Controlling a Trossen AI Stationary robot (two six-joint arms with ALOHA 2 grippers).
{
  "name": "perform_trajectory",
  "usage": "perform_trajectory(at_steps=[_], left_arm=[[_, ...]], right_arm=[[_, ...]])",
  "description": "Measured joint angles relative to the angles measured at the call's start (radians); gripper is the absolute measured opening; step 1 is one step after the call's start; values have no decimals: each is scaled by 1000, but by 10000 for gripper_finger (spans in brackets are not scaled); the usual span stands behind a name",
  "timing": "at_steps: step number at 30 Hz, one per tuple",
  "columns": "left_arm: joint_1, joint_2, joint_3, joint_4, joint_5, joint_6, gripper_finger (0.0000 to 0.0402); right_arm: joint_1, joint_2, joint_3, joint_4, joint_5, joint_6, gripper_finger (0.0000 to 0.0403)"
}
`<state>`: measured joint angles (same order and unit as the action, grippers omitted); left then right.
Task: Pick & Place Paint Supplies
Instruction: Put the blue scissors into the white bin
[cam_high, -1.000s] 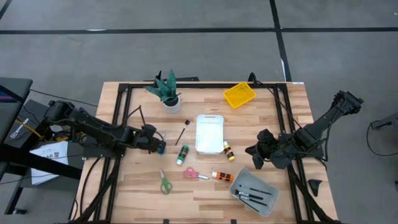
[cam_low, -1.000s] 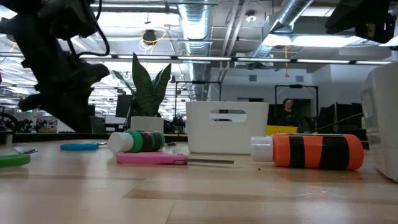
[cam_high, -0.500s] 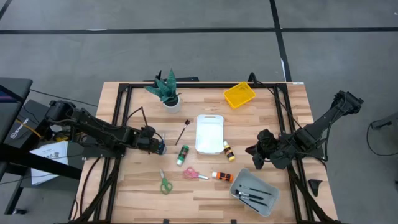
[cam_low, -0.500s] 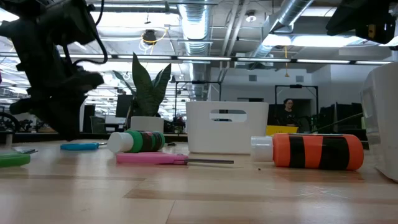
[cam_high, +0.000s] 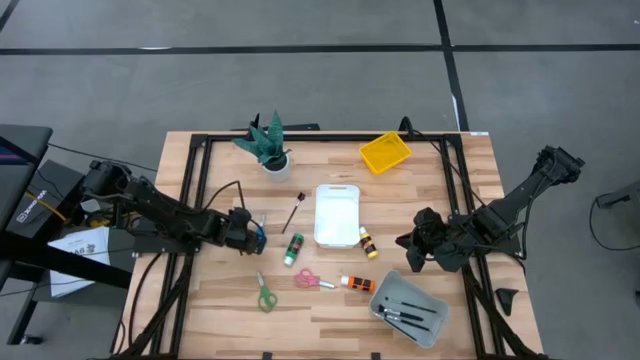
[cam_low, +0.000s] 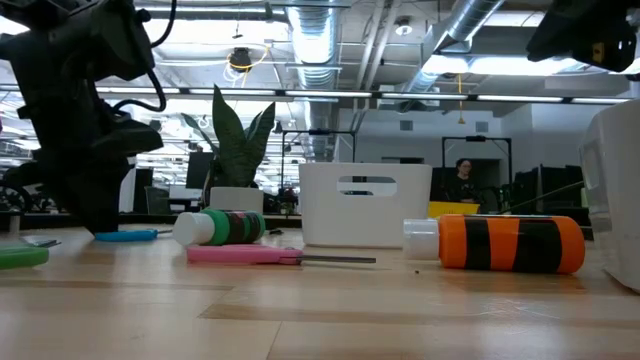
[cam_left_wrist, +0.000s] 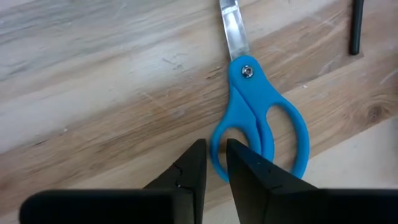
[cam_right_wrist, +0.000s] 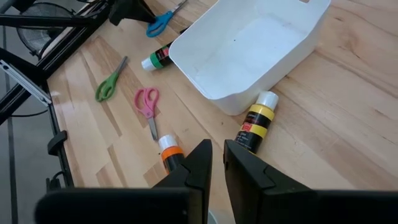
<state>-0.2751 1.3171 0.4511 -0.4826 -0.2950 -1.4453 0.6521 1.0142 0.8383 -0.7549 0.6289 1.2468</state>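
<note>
**Left gripper closing in on the blue scissors' handle**

Nearest the table's front edge, the grey tray (cam_high: 408, 309) is sitting at the right with dark-handled brushes (cam_high: 404, 317) lying in it. Just beyond, the green scissors (cam_high: 265, 294), pink scissors (cam_high: 309, 280) and orange paint bottle (cam_high: 356, 284) are lying in a loose row on the wood.

At mid-table, the left gripper (cam_left_wrist: 214, 163) is reaching down over the blue scissors (cam_left_wrist: 261, 121), which are lying flat on the table. Its fingers are standing narrowly apart, one tip poking into a handle loop so the loop's rim is sitting in the slim gap; whether it is truly clamped I cannot tell. The green paint bottle (cam_high: 292, 248) is lying just beside it, toward the centre, and a loose brush (cam_high: 293, 212) is lying a little farther back.

The white tray (cam_high: 336, 213) is sitting in the middle with the yellow paint bottle (cam_high: 367, 242) by its near right corner. The right gripper (cam_right_wrist: 217, 158) is hanging above the table on the right, fingers nearly together, gripping nothing.

Farthest back, the potted plant (cam_high: 267, 146) and the yellow tray (cam_high: 385, 152) are standing near the rear edge.
</note>
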Motion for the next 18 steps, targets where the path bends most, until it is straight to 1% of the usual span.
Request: perform_trajectory(at_steps=[5,8,18], left_arm=[[1,1,0,-26,0,-33,9],[1,1,0,-42,-4,-56,6],[-1,-27,18,-27,-16,-56,1]], right_arm=[[0,0,0,-27,0,0,39],[0,0,0,-30,0,-1,39],[0,0,0,-31,1,-1,39]])
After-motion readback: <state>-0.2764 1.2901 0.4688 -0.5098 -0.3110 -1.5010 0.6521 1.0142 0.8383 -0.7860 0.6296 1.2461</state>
